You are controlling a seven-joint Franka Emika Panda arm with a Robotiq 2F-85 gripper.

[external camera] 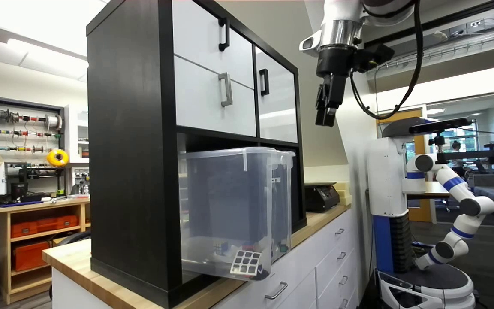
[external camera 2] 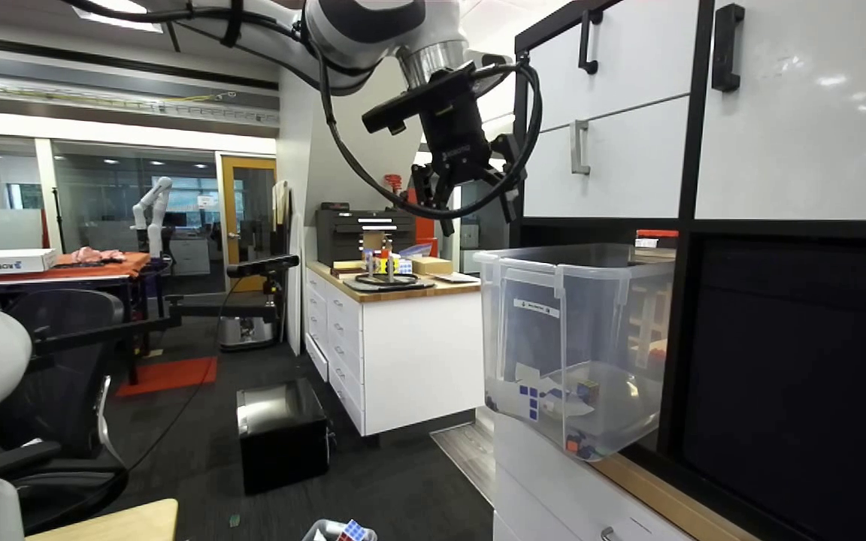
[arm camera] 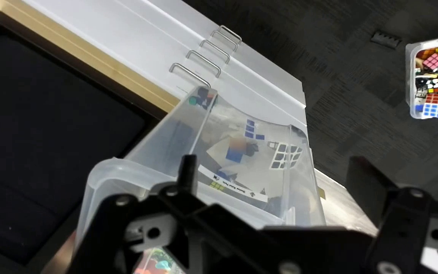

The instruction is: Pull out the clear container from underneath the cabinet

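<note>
1. Arm [external camera 2: 373, 30]: white and grey, black cable [external camera: 420, 47] looped beside the wrist. Reaches in high, from the left in an exterior view, wrist bent downward.
2. Gripper [external camera 2: 478, 216]: black, two-fingered. Jaws spread wide apart, as the wrist view and an exterior view show. Hangs out in front of the cabinet [external camera: 127, 141], higher than the rim of the clear container [external camera 2: 583, 338] and apart from it.
3. Clear container: boxy, translucent, rimmed. Stands in the cabinet's left cubby, beneath two stacked white fronts [external camera: 200, 90]; its front end juts past the black frame, over low white drawers [external camera: 302, 266].
4. Markings on same: tag [external camera: 246, 262], white with dark squares, near the base; label strip [arm camera: 232, 185], white, print too small to read.
5. Contents, seen through the wall: small puzzle cube [external camera 2: 587, 391], multicoloured; other pieces blurred.
6. Wrist view: bin [arm camera: 411, 87] of coloured cubes [arm camera: 435, 104] on the dark floor, to the right. An exterior view gives only a part, at its near edge.
7. Solely in an exterior view: two orange cases [external camera: 30, 257], on shelves at far left.
8. Solely in an exterior view: glossy black box [external camera 2: 286, 451], on the floor, left of the container.
</note>
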